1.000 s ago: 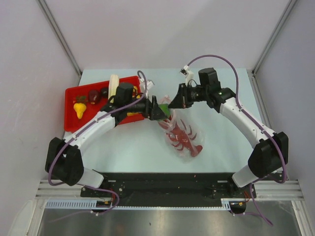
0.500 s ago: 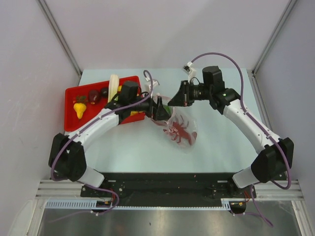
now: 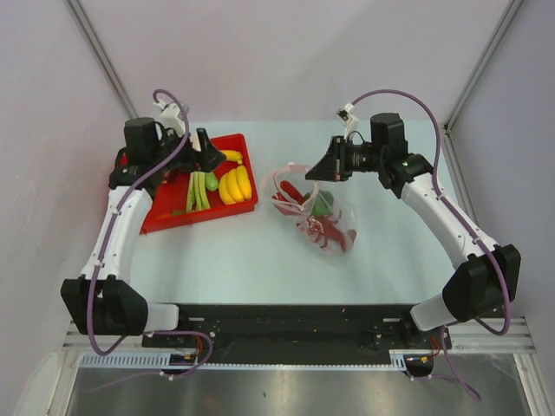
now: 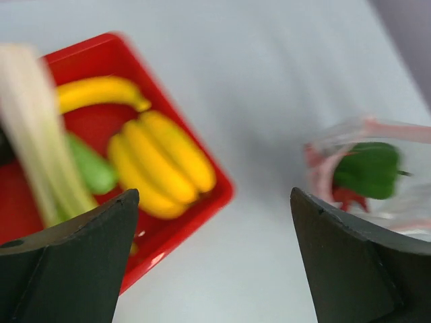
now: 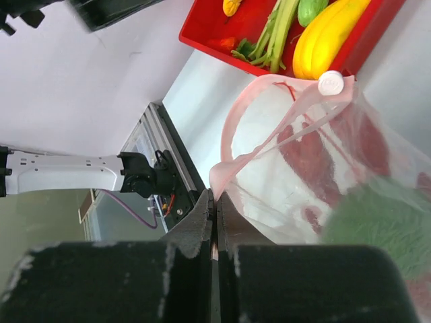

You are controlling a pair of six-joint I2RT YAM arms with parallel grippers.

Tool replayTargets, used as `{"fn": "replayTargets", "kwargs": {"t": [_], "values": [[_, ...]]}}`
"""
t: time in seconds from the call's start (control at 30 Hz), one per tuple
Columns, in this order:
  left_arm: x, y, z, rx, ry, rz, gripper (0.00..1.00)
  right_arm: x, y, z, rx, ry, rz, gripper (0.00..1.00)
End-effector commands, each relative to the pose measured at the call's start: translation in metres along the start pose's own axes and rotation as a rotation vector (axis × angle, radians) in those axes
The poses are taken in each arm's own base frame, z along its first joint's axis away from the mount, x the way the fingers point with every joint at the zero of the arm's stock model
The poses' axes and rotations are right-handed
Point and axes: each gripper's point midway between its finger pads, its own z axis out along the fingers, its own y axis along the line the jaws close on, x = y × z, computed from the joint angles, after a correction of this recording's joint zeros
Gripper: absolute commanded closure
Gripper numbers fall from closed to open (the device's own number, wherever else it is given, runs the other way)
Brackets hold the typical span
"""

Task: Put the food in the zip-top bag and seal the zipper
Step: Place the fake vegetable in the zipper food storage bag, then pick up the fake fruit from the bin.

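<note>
The clear zip-top bag [image 3: 316, 215] lies mid-table with its mouth held up. It holds the red lobster [image 3: 328, 232] and the green bell pepper [image 3: 323, 204]. My right gripper [image 3: 328, 169] is shut on the pinkish-red zipper strip [image 5: 229, 158], with the fingers pinched together [image 5: 215, 202]. A white slider [image 5: 330, 82] sits on the strip. My left gripper [image 3: 205, 144] is open and empty above the red tray [image 3: 160, 221], which holds the yellow bananas [image 3: 234, 184] and the white-green leek [image 3: 198, 191]. The left wrist view shows the bananas [image 4: 161, 161], the leek [image 4: 40, 134] and the bagged pepper [image 4: 367, 168]. The pear and purple fruits are hidden.
The red tray stands at the table's left rear, partly under my left arm. White walls close the table on three sides. A black rail [image 3: 277, 325] with both arm bases runs along the near edge.
My left arm has swung away from the bag's mouth, back left over the tray, with its jaws open. The green pepper is now inside the bag. The right gripper still holds the strip.
</note>
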Motion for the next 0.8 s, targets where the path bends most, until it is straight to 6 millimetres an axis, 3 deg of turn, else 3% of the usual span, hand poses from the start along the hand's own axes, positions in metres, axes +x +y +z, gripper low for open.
{"fn": "replayTargets", "kwargs": {"t": [0.0, 0.07, 0.1, 0.17, 0.23, 0.3, 0.33, 0.37, 0.5, 0.77], "values": [[0.023, 0.103, -0.021, -0.395, 0.093, 0.005, 0.05, -0.009, 0.019, -0.008, -0.057, -0.034, -0.085, 1.00], [0.027, 0.142, -0.031, -0.499, 0.117, -0.002, 0.06, -0.007, 0.016, -0.007, -0.053, -0.029, -0.083, 1.00], [0.039, 0.162, -0.027, -0.536, 0.154, -0.026, 0.06, -0.007, 0.016, -0.007, -0.054, -0.028, -0.088, 1.00], [0.038, 0.193, -0.032, -0.616, 0.146, -0.041, 0.05, -0.006, 0.014, -0.005, -0.053, -0.025, -0.087, 1.00], [0.053, 0.225, -0.022, -0.655, 0.185, -0.085, 0.04, -0.006, 0.012, -0.004, -0.050, -0.023, -0.087, 1.00], [0.050, 0.252, -0.019, -0.701, 0.198, -0.120, 0.03, -0.007, 0.008, -0.003, -0.045, -0.022, -0.086, 1.00], [0.069, 0.272, -0.006, -0.714, 0.253, -0.154, 0.03, -0.007, 0.007, -0.003, -0.045, -0.018, -0.081, 1.00], [0.055, 0.282, -0.004, -0.718, 0.232, -0.147, 0.03, -0.008, 0.006, -0.004, -0.041, -0.020, -0.085, 1.00], [0.063, 0.321, 0.019, -0.729, 0.257, -0.161, 0.02, -0.008, 0.003, -0.003, -0.036, -0.015, -0.081, 1.00], [0.064, 0.351, 0.051, -0.696, 0.231, -0.137, 0.05, -0.008, -0.001, -0.001, -0.022, -0.011, -0.067, 1.00]]}}
